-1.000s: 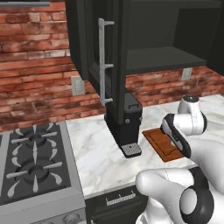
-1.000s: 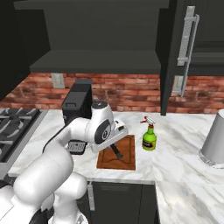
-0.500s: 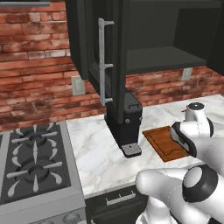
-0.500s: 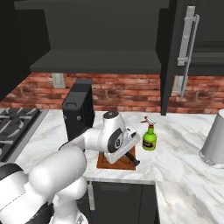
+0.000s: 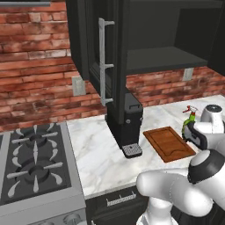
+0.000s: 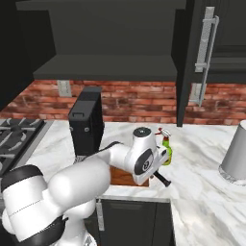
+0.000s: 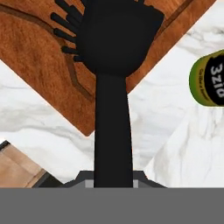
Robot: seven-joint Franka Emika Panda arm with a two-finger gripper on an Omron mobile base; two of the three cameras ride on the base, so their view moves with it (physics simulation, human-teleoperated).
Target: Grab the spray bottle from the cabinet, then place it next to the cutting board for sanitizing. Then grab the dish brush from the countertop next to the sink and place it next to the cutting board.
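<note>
Gripping dish brush (image 7: 113,78) over cutting board (image 7: 41,65), spray bottle (image 6: 166,150) upright beside

Flat, even rendered light with no single visible source and no glare. The white marble tabletop (image 5: 96,154) reads bright, while the cabinet (image 6: 110,38) interior above the claw stays nearly black, its shelf barely separated from the back wall. Shadows under objects are faint and soft. Base views are crisp, edges undistorted. In the hand view the dish brush (image 7: 114,65) just ahead of the claw is a featureless black silhouette; the cutting board (image 7: 48,57) grain looks slightly soft
</note>
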